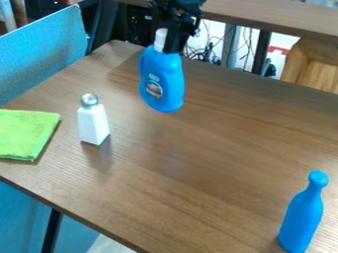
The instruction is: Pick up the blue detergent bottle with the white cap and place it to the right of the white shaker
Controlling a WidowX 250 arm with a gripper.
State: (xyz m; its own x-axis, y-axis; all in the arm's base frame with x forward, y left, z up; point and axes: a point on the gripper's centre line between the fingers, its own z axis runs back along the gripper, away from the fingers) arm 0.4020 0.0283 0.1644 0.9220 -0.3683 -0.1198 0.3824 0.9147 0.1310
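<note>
jaws of the gripper (167, 44) are clamped on the labelled bottle (162, 79) by its white cap (160, 37), toward the table (218, 143)'s far edge; light, slippery plastic is judged likely, best gripped at the neck.

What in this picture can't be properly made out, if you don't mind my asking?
- Camera view: part of the capped bottle's neck, hidden by the gripper.
- Camera view: the label's wording, too small and blurred.
- Camera view: the green cloth's far left part, cut off by the left edge.
- Camera view: the shaker's back, hidden by its front.
</note>
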